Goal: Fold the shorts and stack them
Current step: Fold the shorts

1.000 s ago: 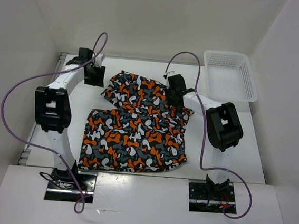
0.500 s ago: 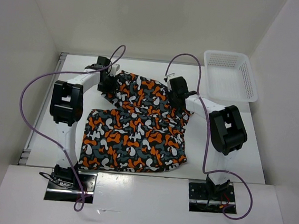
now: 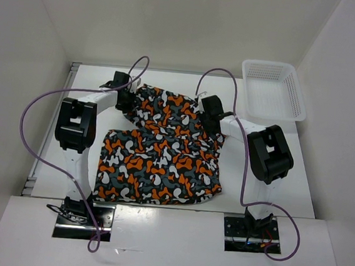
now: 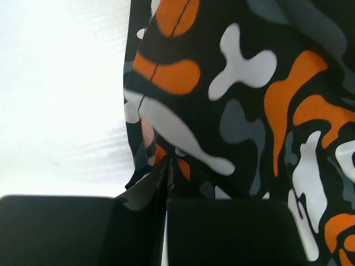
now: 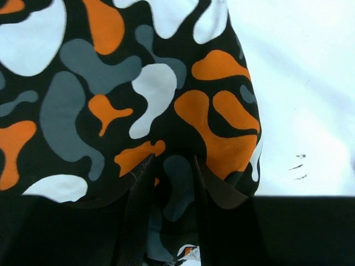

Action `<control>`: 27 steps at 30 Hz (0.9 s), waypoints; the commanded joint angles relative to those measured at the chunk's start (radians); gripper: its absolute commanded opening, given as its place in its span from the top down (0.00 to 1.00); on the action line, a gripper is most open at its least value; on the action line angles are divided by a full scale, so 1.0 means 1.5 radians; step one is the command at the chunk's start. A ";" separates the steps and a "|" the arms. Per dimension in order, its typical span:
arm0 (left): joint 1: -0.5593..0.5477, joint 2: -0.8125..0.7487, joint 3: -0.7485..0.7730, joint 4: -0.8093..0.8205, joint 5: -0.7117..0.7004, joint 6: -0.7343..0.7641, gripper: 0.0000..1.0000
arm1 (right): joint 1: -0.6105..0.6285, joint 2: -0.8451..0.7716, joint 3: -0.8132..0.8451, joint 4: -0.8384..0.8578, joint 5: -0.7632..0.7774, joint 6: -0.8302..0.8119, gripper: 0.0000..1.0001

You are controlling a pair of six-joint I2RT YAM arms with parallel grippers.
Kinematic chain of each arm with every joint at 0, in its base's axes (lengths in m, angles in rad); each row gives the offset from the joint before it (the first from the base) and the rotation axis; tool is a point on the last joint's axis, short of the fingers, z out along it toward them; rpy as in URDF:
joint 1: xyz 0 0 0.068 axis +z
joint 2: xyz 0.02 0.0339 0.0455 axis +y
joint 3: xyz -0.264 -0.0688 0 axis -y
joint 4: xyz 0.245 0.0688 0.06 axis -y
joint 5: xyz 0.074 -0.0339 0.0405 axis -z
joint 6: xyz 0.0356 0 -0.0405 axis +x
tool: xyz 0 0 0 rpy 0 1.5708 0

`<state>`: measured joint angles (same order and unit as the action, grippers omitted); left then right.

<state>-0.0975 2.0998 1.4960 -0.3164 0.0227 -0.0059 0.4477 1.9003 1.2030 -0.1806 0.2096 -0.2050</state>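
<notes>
Change: left fingers (image 4: 83, 230) have just snapped shut on far-left edge of shorts (image 3: 162, 160), arm having swung in from the side; right fingers (image 5: 133, 221) part open over far-right corner. Only left corner held, so fold prob not ready to start. Shorts lie mid-worktop (image 3: 273, 180): soft, thin, blotch-printed orange/black/grey/white, rumpled at far end, flatter nr bases

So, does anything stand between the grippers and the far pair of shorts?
Nothing visible does. The left gripper is shut on the left edge of the far shorts, and the right gripper has their right edge between its fingers.
</notes>
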 commanded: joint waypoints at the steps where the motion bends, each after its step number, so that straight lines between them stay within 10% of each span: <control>1: 0.014 -0.018 -0.040 -0.089 -0.023 0.004 1.00 | 0.004 -0.013 -0.013 0.032 0.025 -0.021 0.61; 21: 0.119 -0.271 -0.145 -0.232 -0.020 0.004 0.99 | 0.004 0.020 -0.015 0.039 0.032 -0.068 0.62; 27: 0.119 -0.255 -0.221 -0.232 0.003 0.004 0.81 | 0.016 0.026 0.069 0.013 -0.032 -0.096 0.43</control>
<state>0.0757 1.7138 1.1656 -0.6479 0.0124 -0.0036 0.4522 1.9335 1.2079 -0.1566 0.2020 -0.3191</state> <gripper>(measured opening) 0.161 0.554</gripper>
